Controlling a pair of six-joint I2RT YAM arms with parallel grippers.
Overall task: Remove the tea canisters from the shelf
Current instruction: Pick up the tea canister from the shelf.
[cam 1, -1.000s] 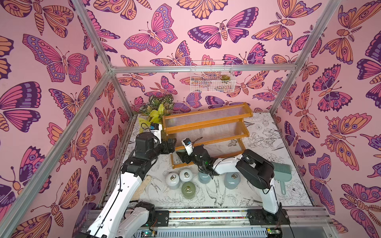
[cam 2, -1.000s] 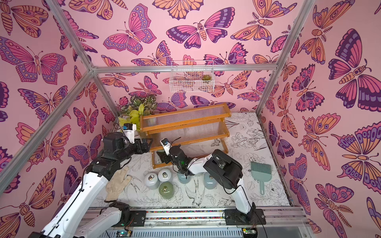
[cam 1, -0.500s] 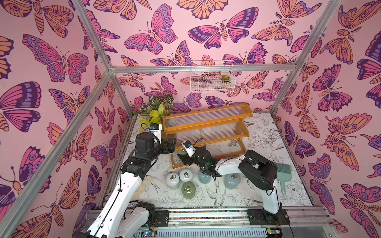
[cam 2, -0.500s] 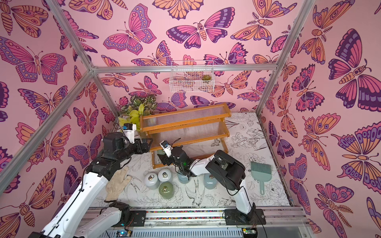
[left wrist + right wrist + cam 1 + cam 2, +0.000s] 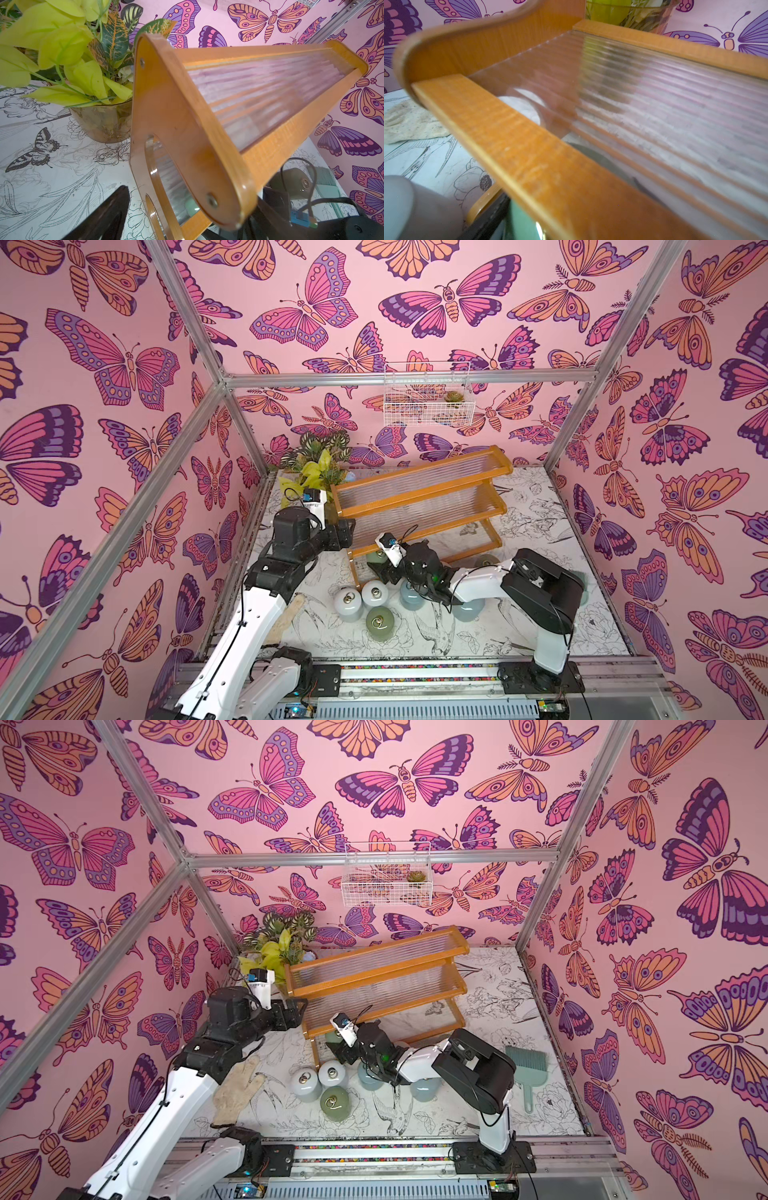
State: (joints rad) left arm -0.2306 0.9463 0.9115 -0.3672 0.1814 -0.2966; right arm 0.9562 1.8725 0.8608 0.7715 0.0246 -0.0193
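The shelf (image 5: 419,506) of orange wood with clear ribbed tiers stands at the back; its tiers are bare. Under its lowest tier sits a sage green canister (image 5: 373,559) (image 5: 523,224). My right gripper (image 5: 379,570) is closed on that canister, with one dark finger (image 5: 485,220) beside it. In front on the table stand two white canisters (image 5: 348,604) (image 5: 375,593), a green one (image 5: 380,623) and two pale blue ones (image 5: 409,593) (image 5: 467,608). My left gripper (image 5: 348,531) is open astride the shelf's left end panel (image 5: 166,116); its finger (image 5: 108,214) stays clear of the wood.
A leafy plant in a glass vase (image 5: 101,122) stands just behind the shelf's left end. A white wire basket (image 5: 428,396) hangs on the back wall. A work glove (image 5: 237,1090) lies at the front left and a teal brush (image 5: 525,1065) at the right.
The right arm's elbow has swung a little to the right and its gripper has edged the same way along the lowest tier. The left arm has stayed still.
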